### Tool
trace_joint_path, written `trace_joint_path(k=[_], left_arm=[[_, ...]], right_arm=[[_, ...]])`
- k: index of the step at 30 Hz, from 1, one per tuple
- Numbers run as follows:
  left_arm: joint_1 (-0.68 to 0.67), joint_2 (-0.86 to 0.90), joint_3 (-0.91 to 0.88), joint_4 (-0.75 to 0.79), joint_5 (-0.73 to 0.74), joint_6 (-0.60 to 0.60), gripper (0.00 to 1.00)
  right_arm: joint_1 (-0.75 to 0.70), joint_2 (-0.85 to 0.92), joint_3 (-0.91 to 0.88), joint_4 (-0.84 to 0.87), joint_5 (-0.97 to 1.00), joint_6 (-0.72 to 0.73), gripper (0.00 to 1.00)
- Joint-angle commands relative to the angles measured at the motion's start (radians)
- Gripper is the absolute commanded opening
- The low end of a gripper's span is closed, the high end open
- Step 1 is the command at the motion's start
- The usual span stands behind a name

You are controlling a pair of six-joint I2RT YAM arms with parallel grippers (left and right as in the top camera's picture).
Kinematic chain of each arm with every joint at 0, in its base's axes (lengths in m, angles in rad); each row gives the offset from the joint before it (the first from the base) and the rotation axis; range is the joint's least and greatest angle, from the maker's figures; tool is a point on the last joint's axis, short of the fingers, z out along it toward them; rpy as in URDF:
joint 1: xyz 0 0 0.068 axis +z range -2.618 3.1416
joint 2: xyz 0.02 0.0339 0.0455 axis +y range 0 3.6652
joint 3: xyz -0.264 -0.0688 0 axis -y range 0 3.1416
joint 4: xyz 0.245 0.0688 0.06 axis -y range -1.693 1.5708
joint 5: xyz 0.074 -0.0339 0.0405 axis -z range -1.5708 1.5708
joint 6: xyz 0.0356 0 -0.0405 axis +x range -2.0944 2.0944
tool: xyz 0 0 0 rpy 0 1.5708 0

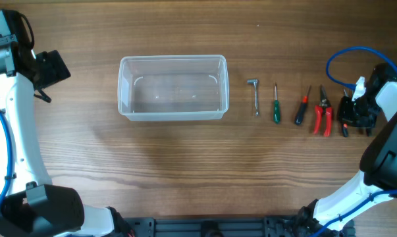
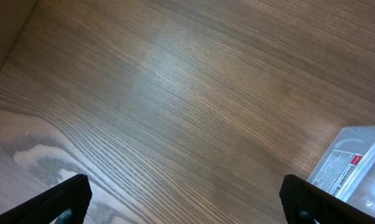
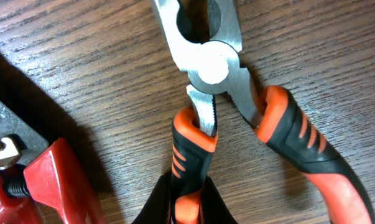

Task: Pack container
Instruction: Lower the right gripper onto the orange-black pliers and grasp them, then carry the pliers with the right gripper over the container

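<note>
First pick: right hand (image 3: 187, 200) straddles one handle of the orange-handled pliers (image 3: 209, 68), clenched on it; left hand (image 2: 187, 200) released; container (image 1: 172, 60) sits empty on the table (image 1: 185, 164), well apart, so next needs a firm lift and carry.

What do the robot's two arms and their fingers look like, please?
The left arm and right arm have white links and bulky black joints. A blue cable runs along each, looping above the right one. The left gripper and right gripper are black, with dark blocky fingers. No markings are legible.
</note>
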Motion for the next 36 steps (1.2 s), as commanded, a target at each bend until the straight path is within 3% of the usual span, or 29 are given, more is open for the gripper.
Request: trace_joint_path(k=[1, 9, 19, 27, 33, 36], left_arm=[[0.003, 0.003, -0.001, 0.003, -0.005, 0.002, 1.00], [0.003, 0.003, -0.001, 0.003, -0.006, 0.002, 1.00], [0.003, 0.003, -0.001, 0.003, -0.005, 0.002, 1.00], [0.003, 0.003, -0.001, 0.003, -0.005, 0.002, 1.00], [0.004, 0.003, -0.001, 0.003, -0.005, 0.002, 1.00], [0.004, 0.003, -0.001, 0.003, -0.005, 0.002, 1.00]], right_arm=[[-0.001, 0.011, -0.008, 0.008, -0.063, 0.002, 0.04], [-0.001, -0.006, 0.040, -0.033, -0.064, 0.038, 0.04], [0.110, -0.204, 0.298, -0.225, -0.164, 0.063, 0.04], [0.513, -0.429, 0.391, -0.192, -0.208, 0.053, 0.04], [0.890, -0.411, 0.391, -0.091, -0.202, 0.005, 0.04], [1.051, -0.362, 0.391, -0.034, -0.191, -0.087, 0.04]])
